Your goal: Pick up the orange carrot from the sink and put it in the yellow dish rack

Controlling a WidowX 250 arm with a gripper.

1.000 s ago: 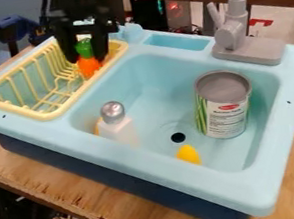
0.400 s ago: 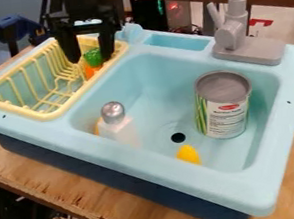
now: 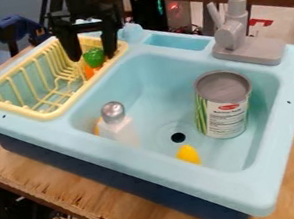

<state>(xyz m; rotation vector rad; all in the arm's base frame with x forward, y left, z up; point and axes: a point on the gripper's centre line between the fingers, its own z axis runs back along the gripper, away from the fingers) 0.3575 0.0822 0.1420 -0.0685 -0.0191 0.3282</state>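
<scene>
Here's the toy carrot (image 3: 93, 60), bright orange with a rounded, leafy-green top, sitting in the yellow rack (image 3: 51, 113) at the end nearest the tap (image 3: 233, 30)! And my claw (image 3: 92, 57) hangs right over it from the top edge, pointing down, wide open, a finger either side of the green, gripping nothing.

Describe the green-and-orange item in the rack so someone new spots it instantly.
Find the light-blue sink, then the yellow rack at its left in the view. At the rack's far right end, in view between the end effector's parted fingers, is a small item. Its rounded green top over an orange lower part sets it apart from the plain yellow wires around it.
</scene>
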